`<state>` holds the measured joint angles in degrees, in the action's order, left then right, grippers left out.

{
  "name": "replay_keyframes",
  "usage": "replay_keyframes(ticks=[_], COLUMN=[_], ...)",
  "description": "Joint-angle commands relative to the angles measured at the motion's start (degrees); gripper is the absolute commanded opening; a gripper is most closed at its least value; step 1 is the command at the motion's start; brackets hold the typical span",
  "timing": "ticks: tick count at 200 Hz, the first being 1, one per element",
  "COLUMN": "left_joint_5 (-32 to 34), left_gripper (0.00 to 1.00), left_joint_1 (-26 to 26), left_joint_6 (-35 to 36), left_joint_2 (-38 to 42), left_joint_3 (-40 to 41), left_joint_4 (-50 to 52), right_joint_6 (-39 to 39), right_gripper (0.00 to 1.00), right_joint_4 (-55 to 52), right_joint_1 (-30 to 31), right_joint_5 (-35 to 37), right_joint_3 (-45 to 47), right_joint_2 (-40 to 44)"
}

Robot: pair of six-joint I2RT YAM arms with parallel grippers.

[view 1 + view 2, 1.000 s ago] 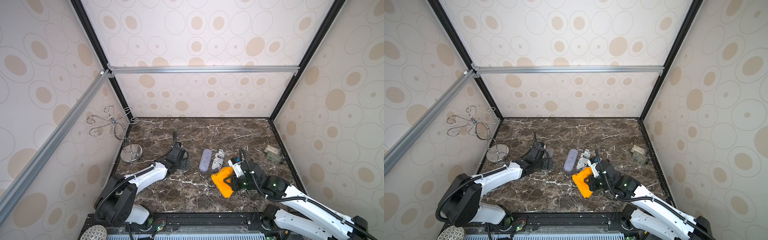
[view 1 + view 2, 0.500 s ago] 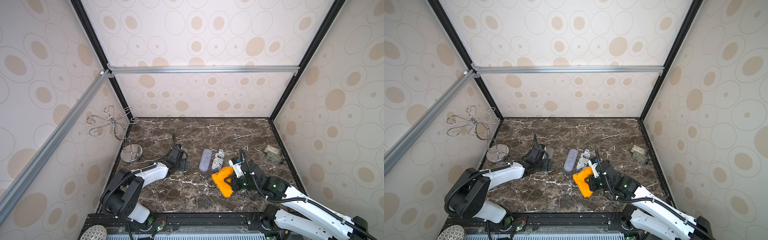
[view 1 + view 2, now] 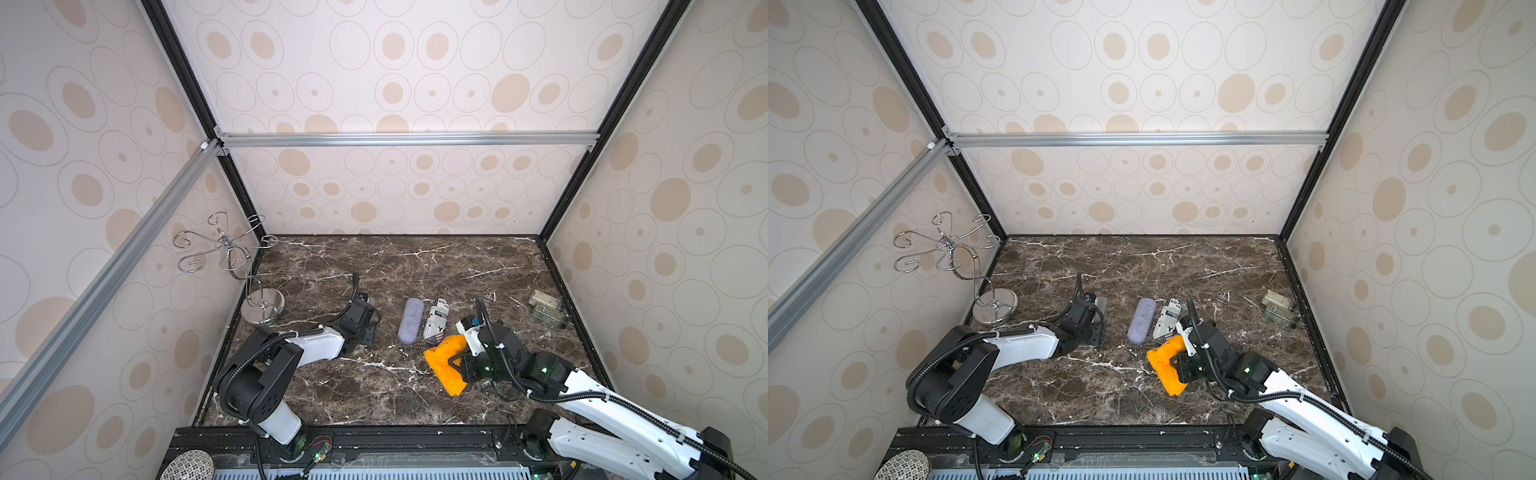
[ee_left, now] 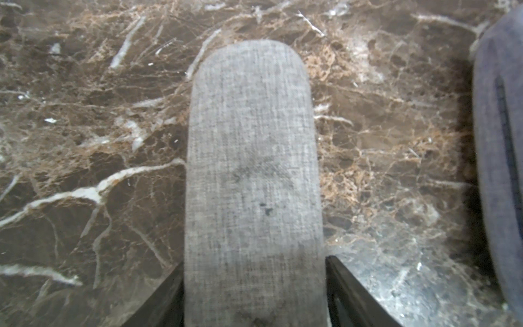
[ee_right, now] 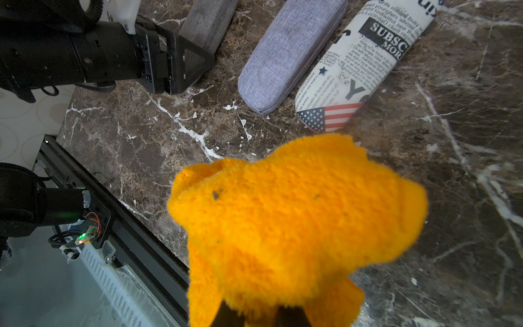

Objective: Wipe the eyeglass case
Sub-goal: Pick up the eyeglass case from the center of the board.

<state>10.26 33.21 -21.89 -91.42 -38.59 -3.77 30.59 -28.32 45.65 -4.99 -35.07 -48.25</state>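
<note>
Three eyeglass cases lie on the marble floor. A grey fabric eyeglass case (image 4: 252, 170) sits between the jaws of my left gripper (image 4: 254, 283), whose black fingers (image 4: 348, 288) press its two long sides; in a top view its far end (image 3: 1101, 305) pokes out beyond the left gripper (image 3: 1094, 328). A lavender case (image 3: 410, 320) and a newspaper-print case (image 3: 436, 321) lie side by side to its right. My right gripper (image 5: 263, 311) is shut on a fluffy orange cloth (image 5: 297, 212), held just in front of the print case.
A chrome hook stand (image 3: 262, 309) stands at the left wall. A small greenish box (image 3: 546, 311) sits by the right wall. The black front rail (image 5: 135, 243) runs in front of the cloth.
The left gripper's jaws have closed in from wide open onto the grey case, and the left arm has drawn slightly in. The right arm and orange cloth have not moved.
</note>
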Motion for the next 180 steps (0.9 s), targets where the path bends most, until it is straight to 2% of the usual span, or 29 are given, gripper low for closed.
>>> replay_keyframes(ticks=[1, 38, 77, 107, 131, 157, 180], left_joint_5=[3.08, 5.64, 7.47, 5.63, 4.91, 5.19, 4.48], left_gripper=[0.65, 0.53, 0.50, 0.49, 0.47, 0.47, 0.47], left_joint_1=[1.83, 3.85, 6.76, 10.60, 16.87, 23.67, 29.95], left_joint_6=[-1.29, -1.91, -2.18, -2.68, -3.93, -4.91, -6.31], left_joint_2=[0.55, 5.32, 15.88, 23.92, 29.03, 31.20, 30.16], left_joint_3=[1.54, 3.69, 5.17, 6.28, 7.39, 8.16, 11.50], left_joint_4=[-1.78, -1.25, 3.05, 6.44, 6.33, 4.73, -3.78], right_joint_6=[0.61, 1.29, 2.01, 2.86, 2.82, 2.46, 2.12], right_gripper=[0.00, 0.00, 0.00, 0.00, 0.00, 0.00, 0.00], right_joint_4=[-1.35, -4.56, -9.30, -11.34, -14.52, -18.76, -21.04], right_joint_1=[0.32, 0.34, 0.36, 0.34, 0.32, 0.36, 0.34], right_joint_5=[3.73, 8.65, 10.49, 11.75, 12.49, 14.46, 16.40], right_joint_3=[0.24, 0.96, 1.64, 1.68, -0.08, -3.45, -6.03], right_joint_2=[2.38, 7.16, 11.06, 14.06, 14.63, 14.32, 13.06])
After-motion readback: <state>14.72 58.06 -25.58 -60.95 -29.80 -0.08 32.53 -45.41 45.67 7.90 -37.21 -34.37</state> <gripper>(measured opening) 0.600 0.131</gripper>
